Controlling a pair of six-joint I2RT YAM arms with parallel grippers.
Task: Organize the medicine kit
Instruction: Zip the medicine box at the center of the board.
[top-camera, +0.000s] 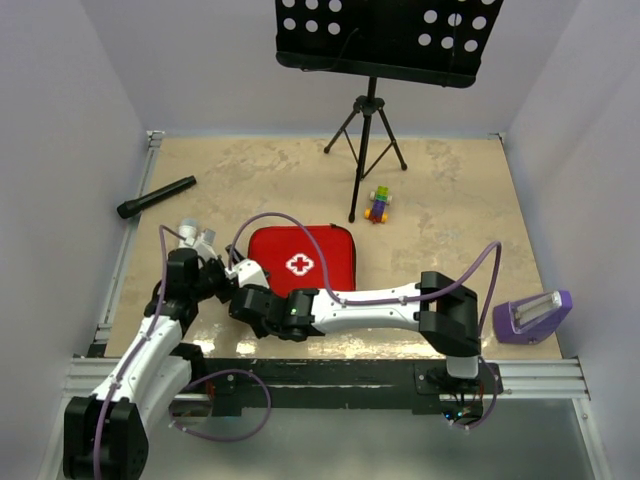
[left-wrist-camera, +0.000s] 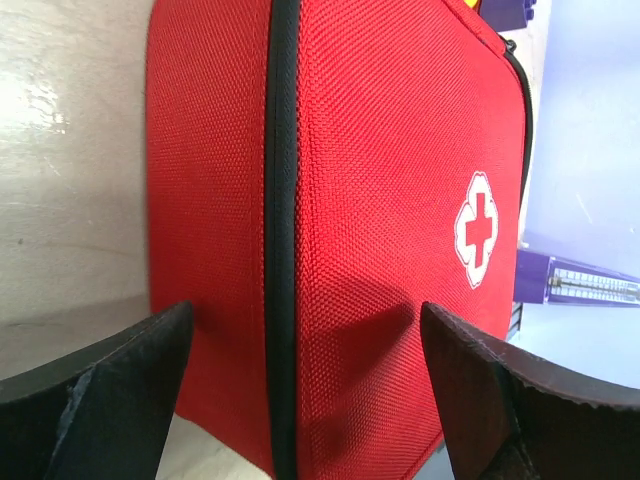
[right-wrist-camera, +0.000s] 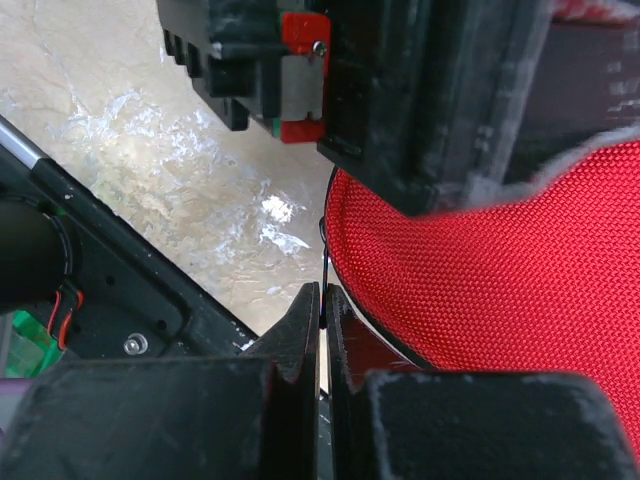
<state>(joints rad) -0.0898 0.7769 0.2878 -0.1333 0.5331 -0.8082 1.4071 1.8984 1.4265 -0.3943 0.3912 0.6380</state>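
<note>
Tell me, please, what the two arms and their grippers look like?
Both the left arm and right arm have white tubular links joined by blocky black joint housings, each trailed by a looping lavender cable. The left gripper and right gripper carry matte black, wedge-shaped fingers.

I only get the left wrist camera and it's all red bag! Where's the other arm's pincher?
Observer: The right gripper is shut at the rounded near-left corner of the medicine kit.
Operator: Is it grabbing something?
Observer: A thin dark strand runs up from between its closed tips. I cannot tell whether it is the zip pull.
Operator: What else is on the table?
Observer: A black microphone lies at the far left, apart from the kit.
</note>
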